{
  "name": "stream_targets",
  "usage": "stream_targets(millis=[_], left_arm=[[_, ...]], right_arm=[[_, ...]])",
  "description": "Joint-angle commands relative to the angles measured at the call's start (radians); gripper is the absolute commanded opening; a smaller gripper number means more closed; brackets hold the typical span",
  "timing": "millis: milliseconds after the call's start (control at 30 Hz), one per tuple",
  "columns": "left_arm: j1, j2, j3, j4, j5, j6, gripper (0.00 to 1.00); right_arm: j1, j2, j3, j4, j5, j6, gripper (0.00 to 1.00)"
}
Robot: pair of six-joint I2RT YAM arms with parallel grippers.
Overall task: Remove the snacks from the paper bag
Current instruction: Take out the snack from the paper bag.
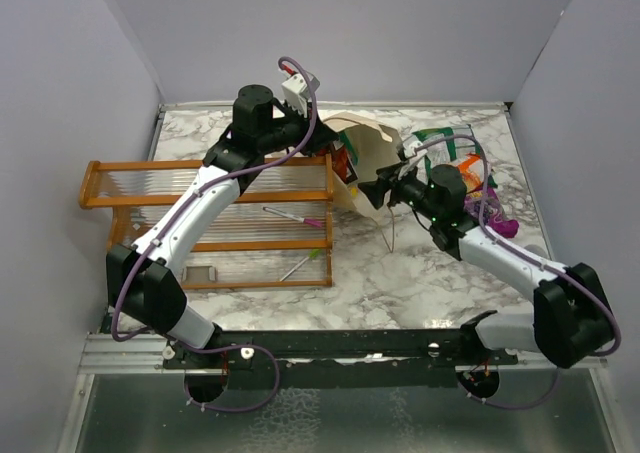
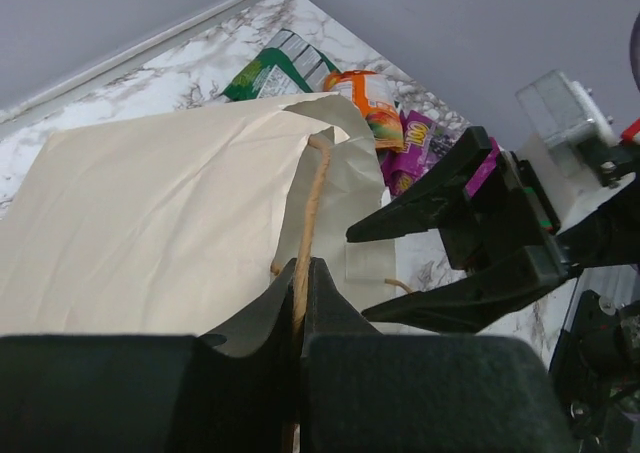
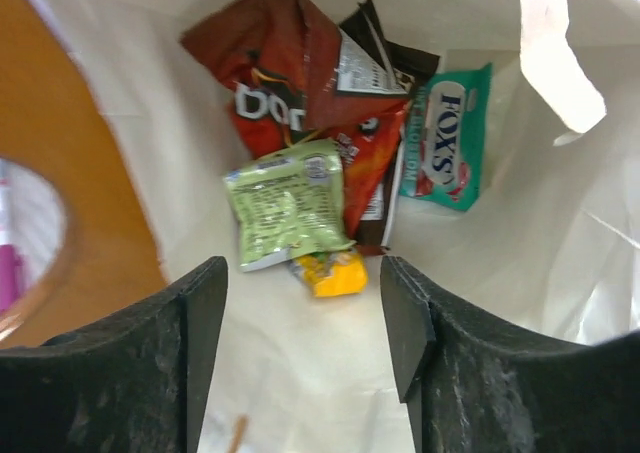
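Observation:
The cream paper bag (image 1: 362,151) lies tipped on the marble table, its mouth toward my right arm. My left gripper (image 1: 320,135) is shut on the bag's twine handle (image 2: 312,198), holding the mouth up. My right gripper (image 1: 377,189) is open and empty at the mouth; its pads (image 3: 200,303) frame the inside. Inside lie a red chip bag (image 3: 285,63), a dark brown packet (image 3: 390,68), a teal packet (image 3: 450,138), a lime packet (image 3: 285,203) and a small yellow-orange packet (image 3: 330,273). Outside, at the right, lie a green-white packet (image 1: 437,138), an orange one (image 1: 468,165) and a magenta one (image 1: 497,216).
An orange wooden rack (image 1: 205,198) with clear slats stands left of the bag, touching it, with two pen-like sticks (image 1: 295,216) on it. Grey walls close in the table at the back and both sides. The rack's edge shows at the left of the right wrist view (image 3: 70,163).

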Motion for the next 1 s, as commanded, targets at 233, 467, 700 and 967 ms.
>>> stream_targets(millis=[233, 467, 700, 967], left_arm=[[-0.001, -0.008, -0.001, 0.017, -0.019, 0.012, 0.0], [0.0, -0.002, 0.001, 0.026, 0.007, 0.0, 0.0], [0.001, -0.004, 0.003, 0.027, 0.015, -0.001, 0.0], [0.027, -0.009, 0.0, 0.033, 0.015, -0.015, 0.0]], right_arm=[[0.023, 0.351, 0.145, 0.156, 0.117, -0.183, 0.7], [0.043, 0.513, 0.225, 0.194, 0.188, -0.196, 0.68], [0.045, 0.62, 0.306, 0.222, 0.212, -0.151, 0.51], [0.045, 0.59, 0.324, 0.177, 0.197, -0.093, 0.08]])
